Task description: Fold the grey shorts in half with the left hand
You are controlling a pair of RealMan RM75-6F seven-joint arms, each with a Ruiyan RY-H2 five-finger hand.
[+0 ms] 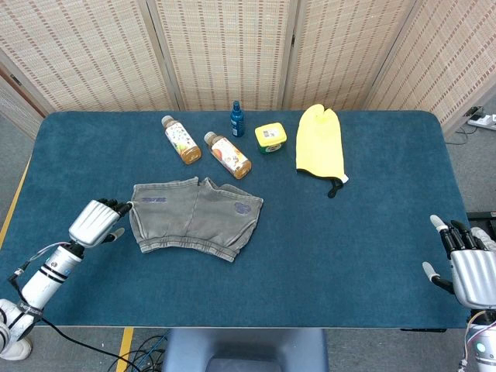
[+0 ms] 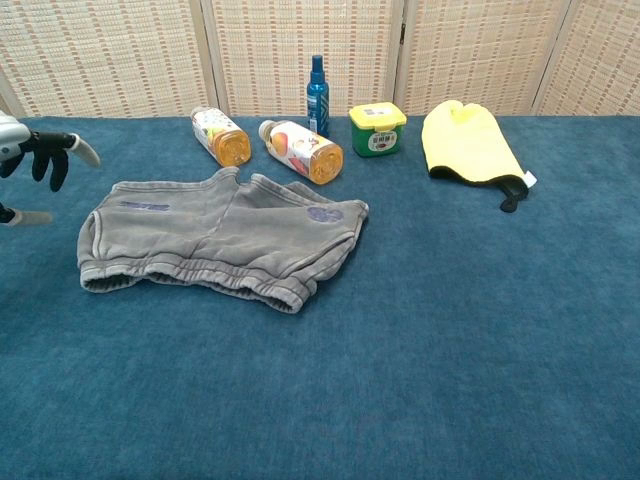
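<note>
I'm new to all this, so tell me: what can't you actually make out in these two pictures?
- Right hand: head view cuts it at the frame's corner; chest view misses it entirely.
- Left hand: chest view crops it at the left edge.
- Labels on the two juice bottles and yellow-lidded tub: too small to read.

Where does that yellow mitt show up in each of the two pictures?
Head view: the yellow mitt lies at upper centre-right, near the table's far edge.
Chest view: the mitt sits at upper right.
Shared landmark: in both views, the yellow-lidded green tub stands just left of it.
</note>
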